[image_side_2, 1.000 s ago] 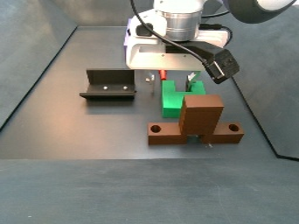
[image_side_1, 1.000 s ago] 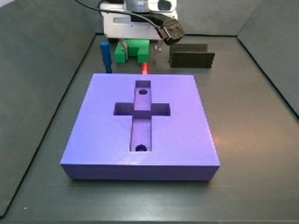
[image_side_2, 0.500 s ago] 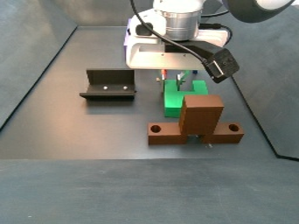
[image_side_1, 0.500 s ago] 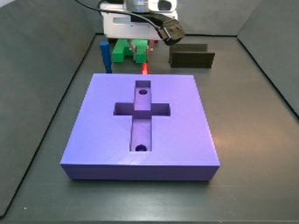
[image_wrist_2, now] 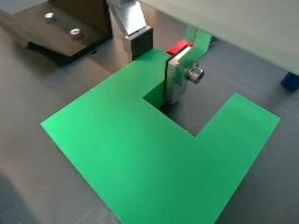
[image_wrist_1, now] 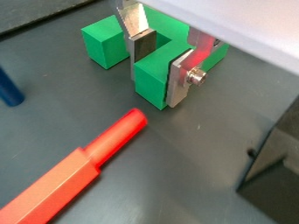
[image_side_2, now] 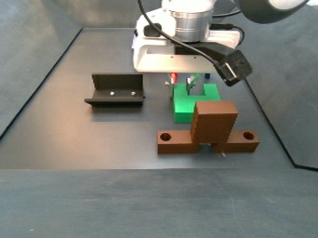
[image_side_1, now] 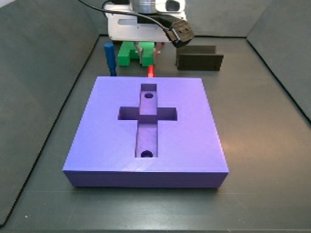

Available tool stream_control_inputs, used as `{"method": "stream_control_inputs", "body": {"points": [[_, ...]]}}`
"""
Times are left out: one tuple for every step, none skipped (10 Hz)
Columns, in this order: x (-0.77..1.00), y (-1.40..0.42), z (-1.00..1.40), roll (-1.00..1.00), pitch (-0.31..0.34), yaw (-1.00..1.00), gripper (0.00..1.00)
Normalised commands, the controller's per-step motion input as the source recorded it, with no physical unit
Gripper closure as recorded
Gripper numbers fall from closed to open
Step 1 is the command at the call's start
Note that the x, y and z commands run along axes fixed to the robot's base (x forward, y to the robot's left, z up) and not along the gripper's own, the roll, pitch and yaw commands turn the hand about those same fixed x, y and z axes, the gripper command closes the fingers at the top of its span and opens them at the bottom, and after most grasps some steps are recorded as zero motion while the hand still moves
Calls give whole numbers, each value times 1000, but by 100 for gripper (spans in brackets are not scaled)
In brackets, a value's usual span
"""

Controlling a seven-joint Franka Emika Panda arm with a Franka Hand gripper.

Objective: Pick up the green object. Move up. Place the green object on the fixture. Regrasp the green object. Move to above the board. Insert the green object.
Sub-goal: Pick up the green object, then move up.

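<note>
My gripper (image_wrist_1: 160, 64) sits low behind the board (image_side_1: 151, 129), its silver fingers (image_wrist_2: 176, 77) clamped on one arm of the green object (image_wrist_1: 149, 63), which rests on the floor. A red peg (image_wrist_1: 77, 164) lies nearby; the fixture (image_side_2: 114, 90) stands well apart from the block.
</note>
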Motion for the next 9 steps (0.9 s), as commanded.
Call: {"method": "stream_control_inputs", "body": {"points": [[0, 0, 0, 0, 0, 0, 100], [0, 0, 0, 0, 0, 0, 100], [0, 0, 0, 0, 0, 0, 100], [0, 0, 0, 0, 0, 0, 100], [0, 0, 0, 0, 0, 0, 100], [0, 0, 0, 0, 0, 0, 100], [0, 0, 833, 0, 0, 0, 100], [-51, -8, 803, -2, 9, -40, 100], [-99, -9, 564, -3, -1, -44, 100]]}}
